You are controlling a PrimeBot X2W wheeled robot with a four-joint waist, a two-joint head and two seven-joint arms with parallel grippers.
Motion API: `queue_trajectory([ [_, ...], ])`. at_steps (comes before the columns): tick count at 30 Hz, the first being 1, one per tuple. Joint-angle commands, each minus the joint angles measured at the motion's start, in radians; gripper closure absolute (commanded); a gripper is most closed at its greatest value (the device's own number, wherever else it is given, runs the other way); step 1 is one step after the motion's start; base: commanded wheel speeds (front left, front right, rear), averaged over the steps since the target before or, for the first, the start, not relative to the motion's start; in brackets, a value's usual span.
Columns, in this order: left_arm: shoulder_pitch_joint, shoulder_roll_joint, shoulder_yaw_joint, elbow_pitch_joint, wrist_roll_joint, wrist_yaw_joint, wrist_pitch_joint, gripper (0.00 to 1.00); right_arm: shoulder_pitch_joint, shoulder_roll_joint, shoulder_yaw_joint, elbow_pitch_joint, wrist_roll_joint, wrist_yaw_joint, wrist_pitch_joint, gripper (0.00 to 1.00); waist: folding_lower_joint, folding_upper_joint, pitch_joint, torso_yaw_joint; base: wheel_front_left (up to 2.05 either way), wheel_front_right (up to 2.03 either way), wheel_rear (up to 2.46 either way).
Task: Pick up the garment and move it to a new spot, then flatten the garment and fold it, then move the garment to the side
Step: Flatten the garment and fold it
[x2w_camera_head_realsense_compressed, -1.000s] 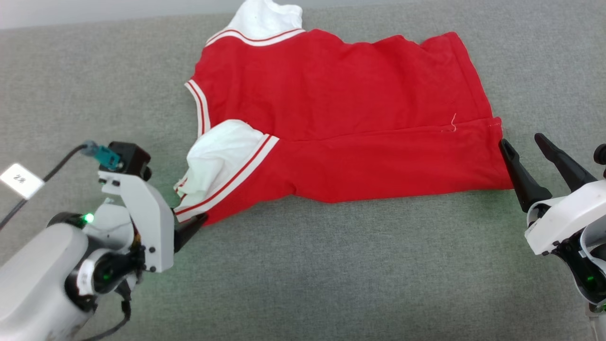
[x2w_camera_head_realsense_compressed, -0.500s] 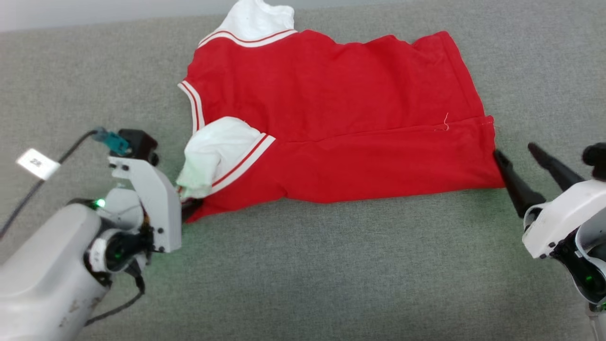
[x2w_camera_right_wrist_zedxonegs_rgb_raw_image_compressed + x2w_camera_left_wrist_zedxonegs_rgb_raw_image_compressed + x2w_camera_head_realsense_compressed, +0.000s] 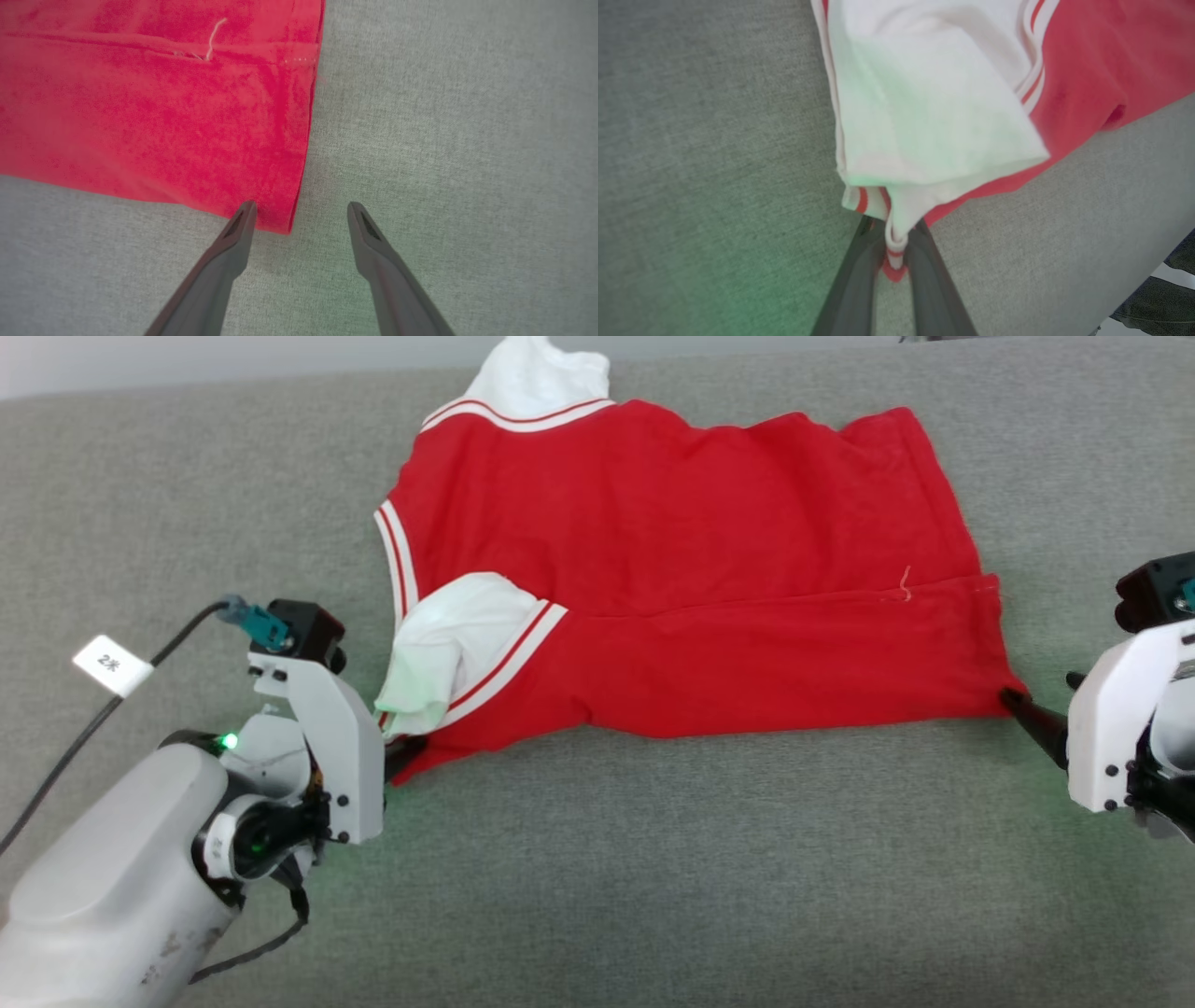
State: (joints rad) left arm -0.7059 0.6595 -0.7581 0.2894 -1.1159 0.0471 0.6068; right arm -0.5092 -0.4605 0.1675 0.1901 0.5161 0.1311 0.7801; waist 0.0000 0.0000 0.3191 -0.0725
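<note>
The garment (image 3: 691, 551) lies half-folded on the grey tabletop (image 3: 653, 877). The left hand (image 3: 894, 233), open a second ago, now pinches the sleeve-side corner. The right hand (image 3: 302, 207) has advanced to the hem corner, fingers spread, gripping nothing. The lift probably awaits its closure.

The red jersey garment (image 3: 691, 569) with white sleeves is soft, matt knit cloth, lightly creased, and the grey surface (image 3: 653, 877) under it is a coarse, matt woven fabric. The left gripper (image 3: 893, 233) has smooth, matt dark plastic fingers (image 3: 850, 289), a smooth white plastic wrist housing (image 3: 341, 756) and a scuffed pale grey forearm shell (image 3: 103, 887).
</note>
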Motion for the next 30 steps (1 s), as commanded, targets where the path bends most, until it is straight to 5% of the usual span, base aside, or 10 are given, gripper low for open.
queue_trajectory([
  [1, 0.015, -0.009, -0.016, 0.003, 0.006, -0.003, 0.004, 1.00, -0.023, 0.014, -0.006, 0.031, 0.002, -0.001, 0.031, 0.00, 0.0000, 0.0000, 0.005, 0.010, 0.00, 0.00, 0.00],
  [8, 0.007, -0.026, -0.020, -0.003, 0.010, -0.012, -0.008, 1.00, -0.080, 0.029, 0.013, 0.146, 0.012, -0.001, 0.106, 0.00, 0.0000, 0.0000, 0.015, 0.033, 0.00, 0.00, 0.00],
  [9, 0.007, -0.027, -0.021, -0.004, 0.010, -0.013, -0.009, 1.00, -0.083, 0.032, 0.021, 0.154, 0.019, -0.001, 0.111, 0.16, 0.0000, 0.0000, 0.016, 0.035, 0.00, 0.00, 0.00],
  [10, 0.007, -0.029, -0.022, -0.005, 0.010, -0.015, -0.012, 1.00, -0.085, 0.033, 0.029, 0.160, 0.028, -0.001, 0.111, 0.42, 0.0000, 0.0000, 0.016, 0.038, 0.00, 0.00, 0.00],
  [12, 0.009, -0.032, -0.021, -0.005, 0.007, -0.014, -0.015, 1.00, -0.087, 0.027, 0.031, 0.167, 0.042, -0.001, 0.101, 0.73, 0.0000, 0.0000, 0.016, 0.041, 0.00, 0.00, 0.00],
  [13, 0.011, -0.032, -0.018, -0.004, 0.004, -0.013, -0.017, 1.00, -0.085, 0.025, 0.033, 0.171, 0.046, -0.001, 0.094, 1.00, 0.0000, 0.0000, 0.015, 0.043, 0.00, 0.00, 0.00],
  [21, 0.048, -0.027, 0.004, -0.003, -0.020, -0.022, -0.057, 1.00, -0.047, 0.005, 0.036, 0.203, 0.069, -0.001, 0.028, 1.00, 0.0000, 0.0000, -0.030, 0.049, 0.00, 0.00, 0.00],
  [30, 0.187, 0.042, 0.021, -0.134, -0.046, 0.021, -0.104, 1.00, 0.077, -0.046, 0.042, 0.144, 0.115, -0.001, 0.020, 1.00, 0.0000, 0.0000, -0.095, 0.050, 0.00, 0.00, 0.00],
])
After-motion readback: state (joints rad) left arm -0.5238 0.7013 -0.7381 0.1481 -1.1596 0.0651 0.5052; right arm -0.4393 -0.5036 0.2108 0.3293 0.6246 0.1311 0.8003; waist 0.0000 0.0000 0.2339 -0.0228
